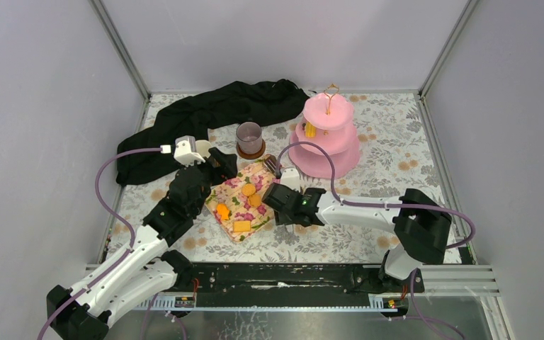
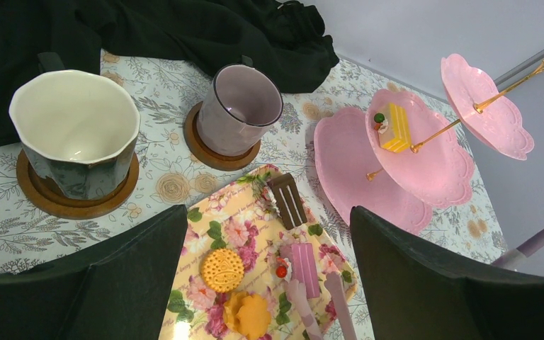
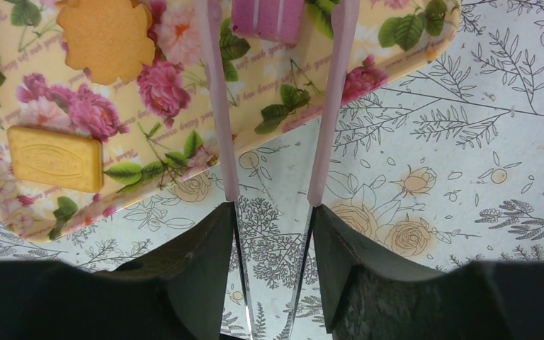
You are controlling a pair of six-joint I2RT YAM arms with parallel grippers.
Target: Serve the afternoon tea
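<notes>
A floral tray (image 1: 241,205) holds a pink cake (image 2: 303,268), a brown cake (image 2: 288,200), a round biscuit (image 2: 222,269), a flower biscuit (image 2: 249,314) and a rectangular yellow biscuit (image 3: 55,157). My right gripper (image 1: 275,195) is part open around pink tongs (image 3: 219,106). The tongs' two arms stand either side of the pink cake (image 3: 268,18). My left gripper (image 2: 268,211) is open and empty above the tray's far left side. A cream-lined dark mug (image 2: 74,134) and a mauve-grey mug (image 2: 239,110) stand on wooden coasters. A yellow cake (image 2: 395,127) sits on the pink tiered stand (image 1: 336,152).
A black cloth (image 1: 205,117) lies along the back left, behind the mugs. The stand's gold handle (image 1: 331,91) rises at the back right. Grey walls close in the table on three sides. A small orange cake (image 1: 222,212) lies on the tray's near left.
</notes>
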